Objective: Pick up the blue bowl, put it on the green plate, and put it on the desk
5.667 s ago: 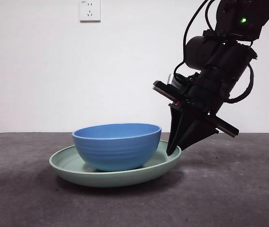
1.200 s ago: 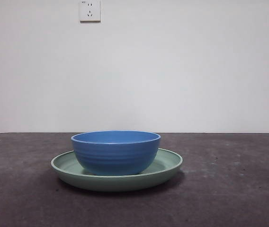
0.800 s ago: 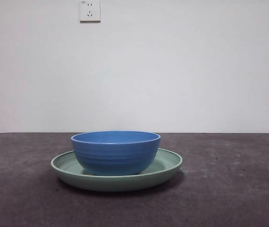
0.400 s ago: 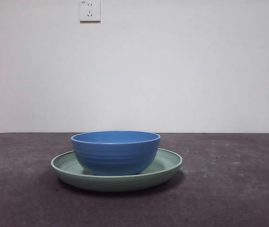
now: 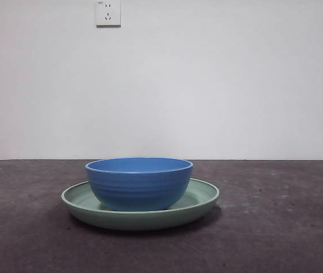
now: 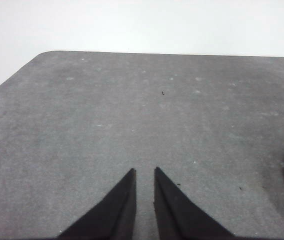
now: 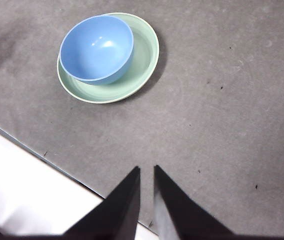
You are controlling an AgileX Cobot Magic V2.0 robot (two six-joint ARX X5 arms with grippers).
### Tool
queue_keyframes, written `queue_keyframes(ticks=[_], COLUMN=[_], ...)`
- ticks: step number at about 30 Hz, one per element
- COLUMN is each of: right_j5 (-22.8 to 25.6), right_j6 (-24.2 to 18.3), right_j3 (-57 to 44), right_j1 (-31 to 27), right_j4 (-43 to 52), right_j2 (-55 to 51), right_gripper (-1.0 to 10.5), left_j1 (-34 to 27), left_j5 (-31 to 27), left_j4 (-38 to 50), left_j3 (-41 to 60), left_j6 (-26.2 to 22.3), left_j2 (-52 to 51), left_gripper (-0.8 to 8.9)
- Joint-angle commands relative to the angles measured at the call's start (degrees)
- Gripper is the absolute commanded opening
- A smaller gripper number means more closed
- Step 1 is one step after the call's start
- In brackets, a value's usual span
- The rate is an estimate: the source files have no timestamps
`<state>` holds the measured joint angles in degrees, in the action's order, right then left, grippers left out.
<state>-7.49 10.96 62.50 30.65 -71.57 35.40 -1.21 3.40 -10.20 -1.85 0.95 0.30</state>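
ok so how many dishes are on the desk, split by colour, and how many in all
blue: 1, the blue bowl, sitting in the plate
green: 1, the green plate, flat on the desk
total: 2 dishes; neither hand is touching them

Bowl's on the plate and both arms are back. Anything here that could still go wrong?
1. The glossy blue ridged bowl sits about centred in the shallow mint-green plate; a nudge might slide or tip it.
2. The right tool hangs above the dark grey desk's edge; a careless descent could clip it.
3. The left tool sees only a sliver of plate rim, so approaching from there is near-blind.
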Motion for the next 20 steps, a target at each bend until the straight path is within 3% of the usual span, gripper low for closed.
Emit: queue_keyframes(ticks=[1,16,20], right_j5=[0.0,0.0,-0.1], right_j6=[0.6,0.6,0.5], right_j3=[0.3,0.3,0.2], right_j1=[0.3,0.3,-3.1], right_j4=[0.5,0.5,1.0], right_j2=[0.3,0.3,-0.7], right_gripper=[0.4,0.4,0.4], left_j1=[0.1,0.1,0.1], left_j5=[-0.2,-0.2,-0.2], left_j4=[-0.5,-0.5,-0.5], left_j3=[1.2,1.2,1.2], left_j6=[0.0,0.0,0.0], left_j2=[-0.1,-0.1,-0.1], left_gripper=[0.59,0.59,0.59])
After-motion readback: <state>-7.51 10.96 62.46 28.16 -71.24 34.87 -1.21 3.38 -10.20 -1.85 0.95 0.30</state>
